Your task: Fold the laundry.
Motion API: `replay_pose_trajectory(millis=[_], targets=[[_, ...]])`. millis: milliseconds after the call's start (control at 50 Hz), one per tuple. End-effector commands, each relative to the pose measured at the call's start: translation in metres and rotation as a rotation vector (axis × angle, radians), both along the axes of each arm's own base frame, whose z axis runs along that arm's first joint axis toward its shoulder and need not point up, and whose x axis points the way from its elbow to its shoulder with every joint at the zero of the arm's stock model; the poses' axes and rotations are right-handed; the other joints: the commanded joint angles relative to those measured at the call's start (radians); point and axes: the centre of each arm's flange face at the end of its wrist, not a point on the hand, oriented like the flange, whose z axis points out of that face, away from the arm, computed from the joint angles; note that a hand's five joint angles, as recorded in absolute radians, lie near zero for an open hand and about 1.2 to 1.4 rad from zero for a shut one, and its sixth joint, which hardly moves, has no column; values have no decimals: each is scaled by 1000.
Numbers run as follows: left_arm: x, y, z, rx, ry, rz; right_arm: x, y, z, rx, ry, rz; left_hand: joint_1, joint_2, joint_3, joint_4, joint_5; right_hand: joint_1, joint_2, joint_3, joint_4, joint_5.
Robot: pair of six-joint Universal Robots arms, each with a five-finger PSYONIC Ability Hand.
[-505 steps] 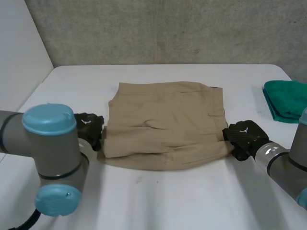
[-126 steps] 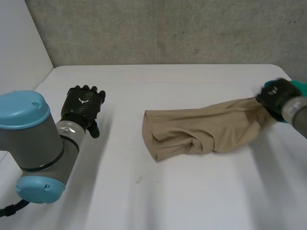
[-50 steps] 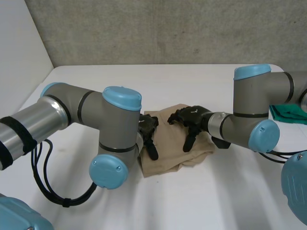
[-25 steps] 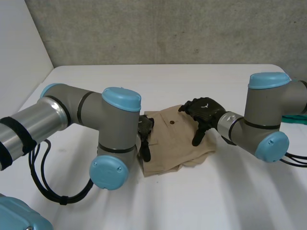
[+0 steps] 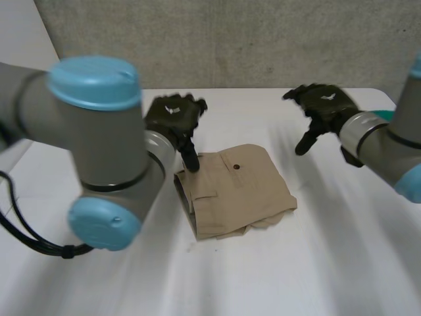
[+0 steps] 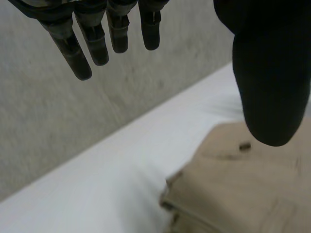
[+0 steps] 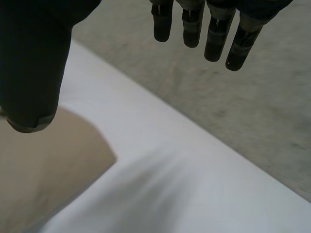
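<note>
Here's the folded tan cotton garment (image 5: 233, 191), a compact, slightly skewed rectangle in the middle of the white table (image 5: 316, 263), small dark button (image 5: 235, 166) facing up and the near edge bunched, with a loose layer poking out. It looks light, soft and floppy, likely to sag and unfold if lifted by one point, so the safest hold seems to be a pinch through all layers at the two side edges, or flat palms to press and tidy that ragged near edge. The left black hand (image 5: 172, 118) hangs over the far left corner, fingers straight and spread, thumb apart, holding nothing; one fingertip sits just at the corner, though contact is hard to judge. The right black hand (image 5: 323, 105) hovers well off to the far right, fingers loose and apart, empty. There's open tabletop all around the bundle, and the grey concrete wall (image 5: 230, 39) stands behind the far edge.
</note>
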Motion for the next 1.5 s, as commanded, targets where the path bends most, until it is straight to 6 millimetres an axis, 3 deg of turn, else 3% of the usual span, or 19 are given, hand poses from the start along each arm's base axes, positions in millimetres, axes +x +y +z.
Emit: replay_pose_trajectory(millis=[20,160,240,360,540,920,1060,1180,1500], targets=[[8,21,30,-39,66,-155,-21,16,5,39,-46,-77,-51,-37,-57,-74,-47,37,-41,-18,-40,-53],[13,27,46,-52,102,-263,-16,47,-21,71,104,70,-51,-37,-57,-74,-47,37,-41,-18,-40,-53],[15,29,51,-54,106,-268,-18,69,-46,103,196,146,-51,-37,-57,-74,-47,37,-41,-18,-40,-53],[15,30,50,-44,114,-269,-13,83,-66,78,202,185,-51,-37,-57,-74,-47,37,-41,-18,-40,-53],[15,29,51,-37,127,-264,15,104,-94,4,197,275,-48,-34,-54,-71,-44,37,-41,-18,-40,-53],[14,27,49,-31,127,-260,33,85,-135,-52,262,317,-45,-31,-51,-69,-41,37,-41,-18,-40,-53],[15,26,48,-31,127,-259,42,80,-135,-91,256,330,-45,-31,-51,-69,-41,59,-19,4,-18,-31],[15,26,48,-30,128,-258,47,73,-133,-118,246,328,-43,-28,-48,-66,-38,335,257,280,258,245],[15,25,48,-26,135,-254,61,57,-125,-172,232,317,-40,-25,-45,-63,-35,394,315,339,317,304]])
